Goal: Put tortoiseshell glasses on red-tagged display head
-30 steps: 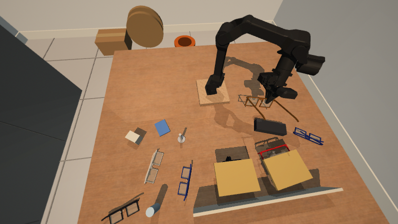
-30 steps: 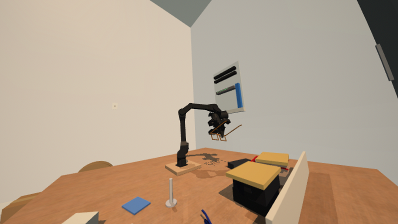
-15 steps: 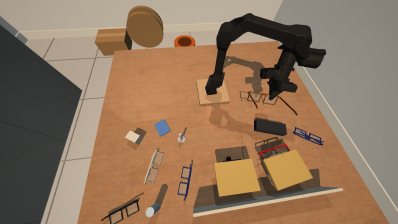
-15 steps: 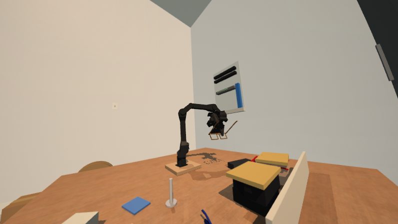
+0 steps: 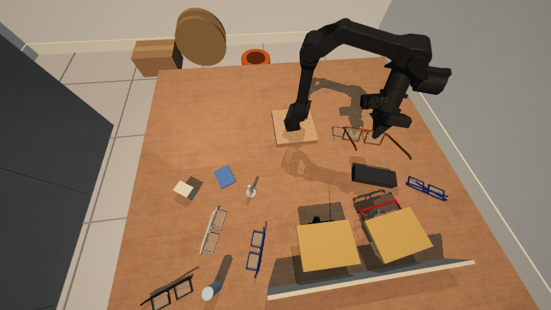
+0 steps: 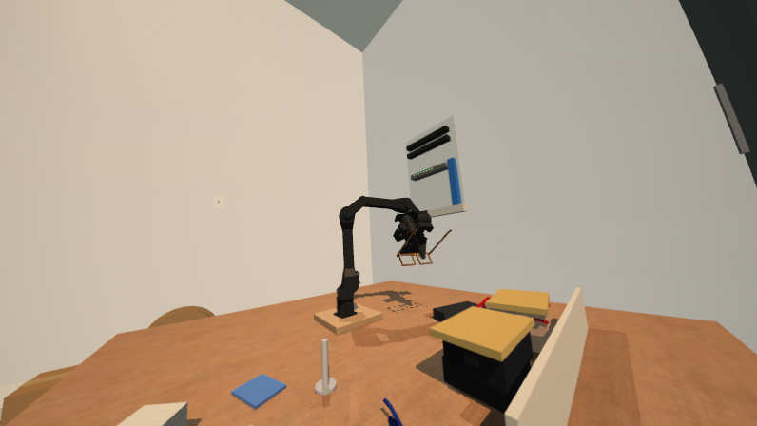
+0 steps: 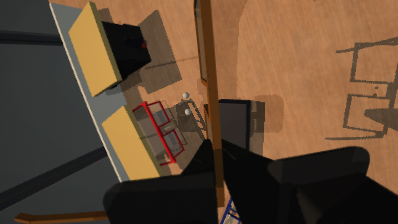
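The tortoiseshell glasses [image 5: 399, 146] [image 6: 440, 241] [image 7: 213, 100] hang high above the table, temples open and pointing up and outward in the exterior view. My gripper [image 5: 376, 135] [image 6: 421, 255] [image 7: 211, 144] is shut on their front frame, off-centre toward one lens. A black head [image 6: 476, 367] [image 7: 125, 50] [image 5: 327, 246] has a yellow top and a small red spot [image 7: 143, 45] on its front; whether that is the tag I cannot tell. The other head, also under a yellow top [image 5: 396, 234] [image 6: 518, 300], has red glasses [image 5: 379, 206] [image 7: 159, 132] at its front.
A black box [image 5: 374, 176] [image 6: 453, 313] [image 7: 235, 125] lies between the held glasses and the heads. An upright panel [image 5: 369, 281] [image 6: 551, 359] stands behind the heads. A white post [image 5: 250, 192] [image 6: 325, 365], a blue pad [image 5: 224, 176] [image 6: 259, 390] and several other glasses lie farther away.
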Robot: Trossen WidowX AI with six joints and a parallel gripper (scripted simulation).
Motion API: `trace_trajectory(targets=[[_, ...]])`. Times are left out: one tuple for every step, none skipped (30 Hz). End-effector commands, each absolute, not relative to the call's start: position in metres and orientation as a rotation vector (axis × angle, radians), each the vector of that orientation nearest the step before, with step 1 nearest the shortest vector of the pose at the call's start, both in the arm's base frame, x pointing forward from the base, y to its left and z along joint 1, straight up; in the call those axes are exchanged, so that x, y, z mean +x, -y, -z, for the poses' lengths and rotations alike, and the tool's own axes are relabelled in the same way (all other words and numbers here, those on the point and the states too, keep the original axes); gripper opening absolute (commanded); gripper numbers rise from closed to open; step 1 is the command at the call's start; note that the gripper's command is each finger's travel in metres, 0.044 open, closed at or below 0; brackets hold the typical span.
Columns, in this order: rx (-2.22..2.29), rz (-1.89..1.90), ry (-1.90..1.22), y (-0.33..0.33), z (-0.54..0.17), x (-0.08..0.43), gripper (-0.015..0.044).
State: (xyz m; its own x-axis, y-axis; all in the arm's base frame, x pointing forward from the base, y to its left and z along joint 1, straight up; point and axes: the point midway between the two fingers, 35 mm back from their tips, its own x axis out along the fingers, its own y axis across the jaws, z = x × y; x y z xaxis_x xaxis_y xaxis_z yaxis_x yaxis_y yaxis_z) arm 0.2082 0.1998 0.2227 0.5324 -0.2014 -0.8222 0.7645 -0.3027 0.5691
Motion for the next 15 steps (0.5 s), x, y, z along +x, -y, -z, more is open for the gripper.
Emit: trace_trajectory(targets=[[1.597, 1.033, -0.495, -0.199, -0.222, 0.209, 0.0000], [1.593, 1.037, -0.497, -0.198, -0.222, 0.209, 0.0000], [1.586, 1.043, -0.500, -0.197, -0.221, 0.210, 0.0000], [1.578, 1.050, -0.505, -0.194, -0.219, 0.212, 0.0000], [1.567, 1.060, -0.511, -0.192, -0.218, 0.213, 0.0000], [1.555, 1.070, -0.518, -0.189, -0.216, 0.215, 0.0000], [1.543, 1.081, -0.526, -0.185, -0.215, 0.217, 0.0000], [1.530, 1.092, -0.534, -0.182, -0.213, 0.219, 0.0000], [1.518, 1.102, -0.543, -0.179, -0.211, 0.220, 0.0000], [1.507, 1.113, -0.552, -0.176, -0.209, 0.222, 0.0000], [1.495, 1.123, -0.561, -0.172, -0.208, 0.224, 0.0000], [1.484, 1.133, -0.571, -0.169, -0.206, 0.225, 0.0000], [1.473, 1.143, -0.580, -0.166, -0.204, 0.227, 0.0000], [1.462, 1.152, -0.591, -0.162, -0.202, 0.228, 0.0000], [1.452, 1.161, -0.601, -0.159, -0.201, 0.230, 0.0000]])
